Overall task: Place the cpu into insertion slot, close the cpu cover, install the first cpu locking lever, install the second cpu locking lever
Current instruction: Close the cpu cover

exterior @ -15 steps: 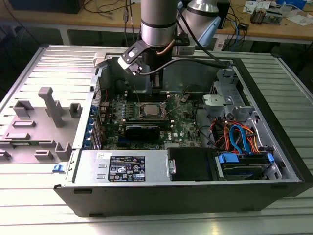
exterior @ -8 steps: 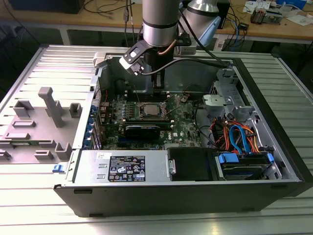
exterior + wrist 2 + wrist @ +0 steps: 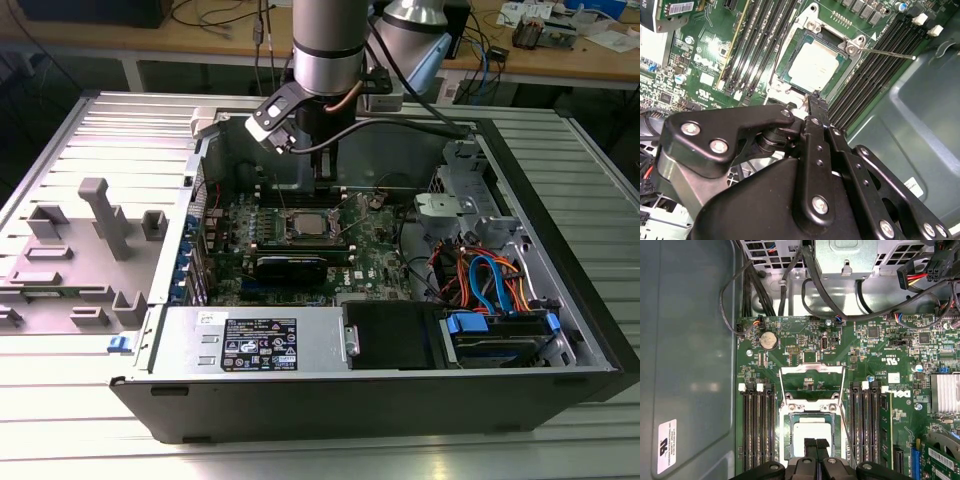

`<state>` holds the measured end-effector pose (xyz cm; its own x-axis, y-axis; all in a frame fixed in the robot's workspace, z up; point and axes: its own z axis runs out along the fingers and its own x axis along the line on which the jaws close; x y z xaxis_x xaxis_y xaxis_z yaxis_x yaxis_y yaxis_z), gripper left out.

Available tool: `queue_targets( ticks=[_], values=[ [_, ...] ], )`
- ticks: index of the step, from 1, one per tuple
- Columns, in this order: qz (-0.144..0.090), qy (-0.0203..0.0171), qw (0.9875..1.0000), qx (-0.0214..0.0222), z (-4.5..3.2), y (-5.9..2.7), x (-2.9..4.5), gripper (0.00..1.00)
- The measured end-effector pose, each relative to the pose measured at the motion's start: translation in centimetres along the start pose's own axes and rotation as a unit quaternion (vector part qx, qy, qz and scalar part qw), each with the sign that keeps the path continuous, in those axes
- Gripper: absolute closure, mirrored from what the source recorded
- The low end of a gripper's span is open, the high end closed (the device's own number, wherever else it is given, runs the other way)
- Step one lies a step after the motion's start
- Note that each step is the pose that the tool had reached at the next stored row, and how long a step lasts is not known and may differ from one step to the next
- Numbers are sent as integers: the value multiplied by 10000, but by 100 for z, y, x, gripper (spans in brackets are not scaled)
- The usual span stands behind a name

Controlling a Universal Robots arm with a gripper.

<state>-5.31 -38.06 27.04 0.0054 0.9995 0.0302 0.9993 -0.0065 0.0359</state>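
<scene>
First wrist view: we find the cpu (image 3: 811, 433) seated in the insertion slot (image 3: 789, 416), cpu cover (image 3: 812, 369) raised, fingers (image 3: 810, 444) narrow and empty. We judge cover closing in hand, needing a push on its frame.

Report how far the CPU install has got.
Done: the cpu sits in the insertion slot. In hand: the gripper, shut and empty, hovers by the slot. Left: the cpu cover stands open, and a locking lever sticks out unlatched.

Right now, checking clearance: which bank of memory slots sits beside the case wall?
The bank bordering the grey wall; the other bank has green board beyond it.
</scene>
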Motion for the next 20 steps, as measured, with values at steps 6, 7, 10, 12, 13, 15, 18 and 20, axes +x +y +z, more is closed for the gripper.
queue_targets(
  ticks=[6,7,10,12,13,15,18,20],
  values=[
    [0,0,10000,0,1,25,0,89],
    [0,0,10000,0,1,32,0,89],
    [0,0,10000,0,2,49,0,89],
    [1,0,10000,0,2,55,0,89],
    [0,0,10000,0,2,58,0,89],
    [0,0,10000,0,2,61,0,89],
    [0,0,10000,0,3,71,0,89],
    [0,0,10000,0,3,91,1,89]
  ],
)
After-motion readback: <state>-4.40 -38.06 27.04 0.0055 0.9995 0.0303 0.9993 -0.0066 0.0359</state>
